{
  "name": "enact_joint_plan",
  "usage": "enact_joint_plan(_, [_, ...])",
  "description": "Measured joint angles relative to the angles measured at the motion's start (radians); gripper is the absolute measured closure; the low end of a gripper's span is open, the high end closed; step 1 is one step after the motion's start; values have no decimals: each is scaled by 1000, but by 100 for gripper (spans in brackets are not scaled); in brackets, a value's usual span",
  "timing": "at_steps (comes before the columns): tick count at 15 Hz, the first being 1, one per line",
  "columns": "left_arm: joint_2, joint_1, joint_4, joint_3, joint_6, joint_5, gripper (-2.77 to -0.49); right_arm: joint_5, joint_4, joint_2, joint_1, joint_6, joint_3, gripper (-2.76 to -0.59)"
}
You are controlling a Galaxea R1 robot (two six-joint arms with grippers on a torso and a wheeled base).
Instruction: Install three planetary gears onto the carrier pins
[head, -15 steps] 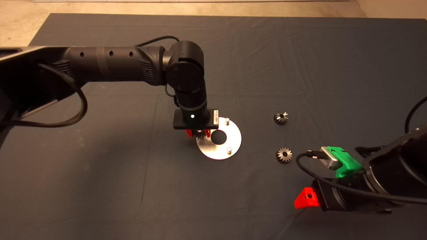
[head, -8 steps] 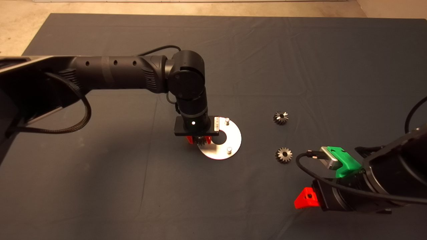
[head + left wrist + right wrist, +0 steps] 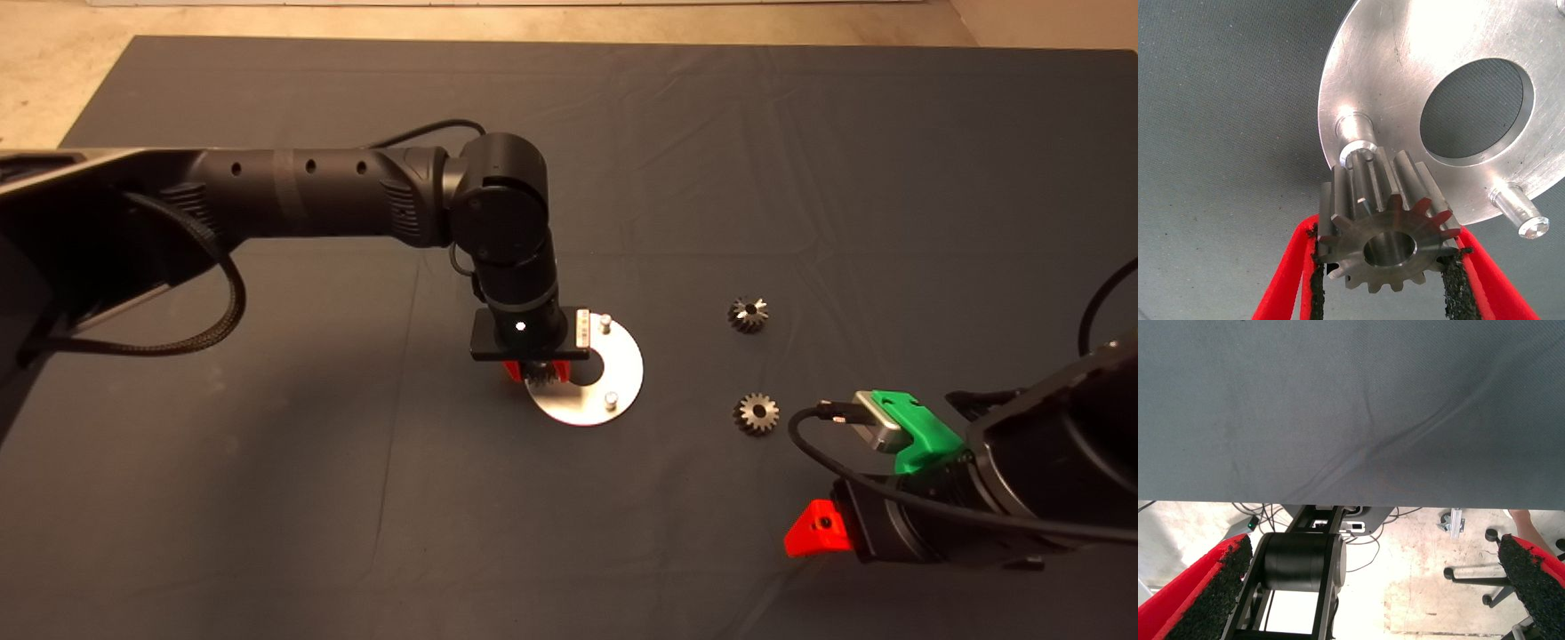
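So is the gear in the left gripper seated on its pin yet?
Not yet: the gear, clamped in the left gripper, sits beside the pin, whose top is bare.

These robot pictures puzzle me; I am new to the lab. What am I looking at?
The overhead picture shows a two-armed robot at a table with a dark mat. The left arm's tool grips a small silver-grey toothed gear between red fingers, just above a flat round silver plate with short upright pins. The close-up comes from that arm's wrist camera. Two more gears lie to the plate's right. The right tool waits open at the lower right; its camera sees the mat and the floor beyond.
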Motion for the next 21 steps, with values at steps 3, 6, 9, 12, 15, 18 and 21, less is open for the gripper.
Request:
enact_joint_plan(3, [0,0,0,-13,9,-2,-93,0,0,0,0,0,0,-275])
enact_joint_plan(6, [0,0,0,-14,18,-2,-93,0,0,0,0,0,0,-275])
enact_joint_plan(9, [1,0,-4,-21,24,-4,-93,0,0,0,0,0,0,-275])
enact_joint_plan(12, [3,0,-5,-27,25,-4,-93,0,0,0,0,0,0,-275])
enact_joint_plan(15, [9,-1,-4,-34,35,1,-92,0,0,0,0,0,0,-275])
enact_joint_plan(18, [9,-3,-3,-34,35,0,-91,0,0,0,0,0,0,-275])
enact_joint_plan(21, [9,-3,-3,-39,36,-2,-91,0,0,0,0,0,0,-275])
